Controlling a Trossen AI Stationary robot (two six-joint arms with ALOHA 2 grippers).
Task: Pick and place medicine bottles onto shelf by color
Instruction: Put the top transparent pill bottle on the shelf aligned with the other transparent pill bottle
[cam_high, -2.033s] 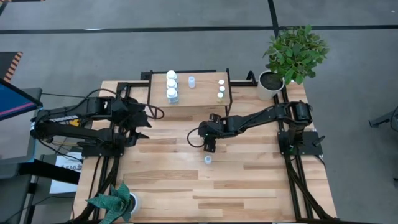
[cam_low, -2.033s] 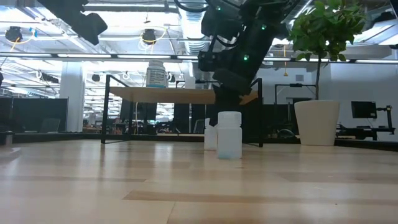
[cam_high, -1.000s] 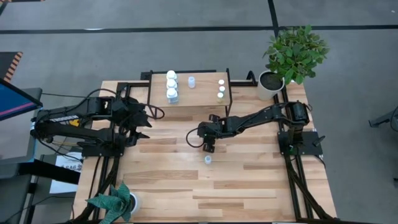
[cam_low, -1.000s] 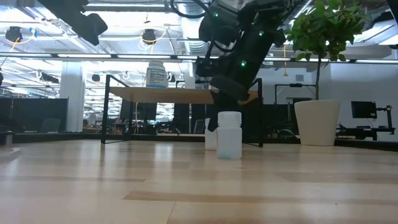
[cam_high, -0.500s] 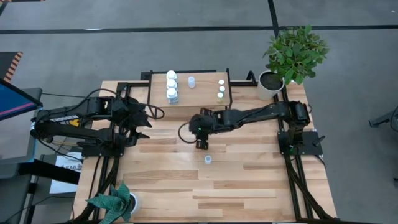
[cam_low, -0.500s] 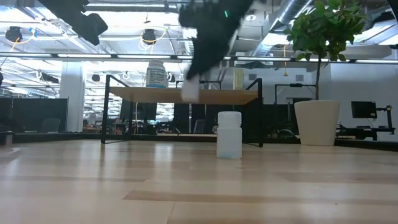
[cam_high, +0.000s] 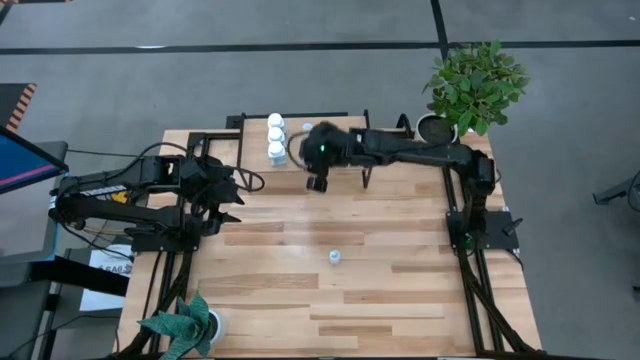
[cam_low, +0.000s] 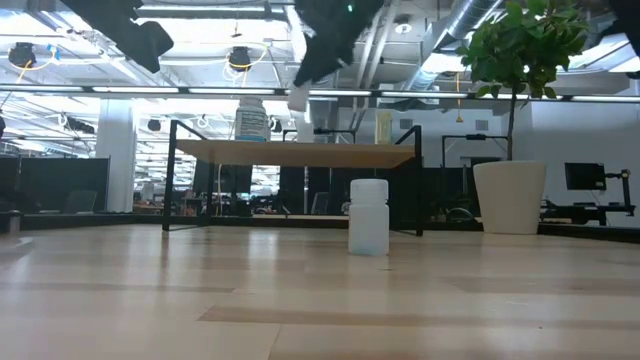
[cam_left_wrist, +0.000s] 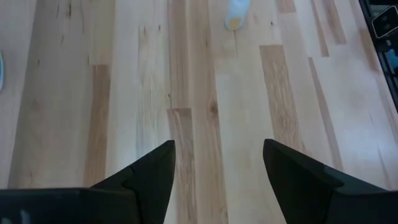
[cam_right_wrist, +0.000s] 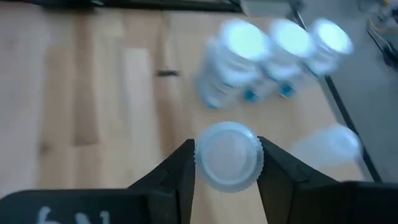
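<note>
My right gripper (cam_high: 318, 184) is shut on a small pale-blue bottle (cam_low: 298, 98), raised above the level of the shelf top (cam_low: 300, 153) and near the shelf's near edge. Three white bottles (cam_high: 275, 136) stand in a row on the shelf's left part and show in the right wrist view (cam_right_wrist: 273, 53), with a pale-blue bottle (cam_right_wrist: 328, 147) beside them. A yellowish bottle (cam_low: 384, 125) stands on the shelf's right part. Another pale-blue bottle (cam_high: 334, 256) stands on the table. My left gripper (cam_left_wrist: 217, 168) is open and empty at the table's left. My right gripper pinches the small pale-blue bottle between its two fingers, which stand on either side of its round cap (cam_right_wrist: 228, 155). The fingers come from above, slanting toward the far edge. The bottle (cam_low: 298, 98) hangs below them, clear of the shelf and the table.
A white pot with a green plant (cam_high: 436, 132) stands at the far right corner, and another plant (cam_high: 185, 325) at the near left corner. The shelf's black legs (cam_low: 172, 175) stand on the table. Bare wood lies around the standing bottle (cam_low: 368, 216).
My right gripper has shut on the farther of two pale-blue bottles on the table, lifted it clear, and carried it up and toward the far edge, to above the shelf. The other pale-blue bottle has stayed in place.
</note>
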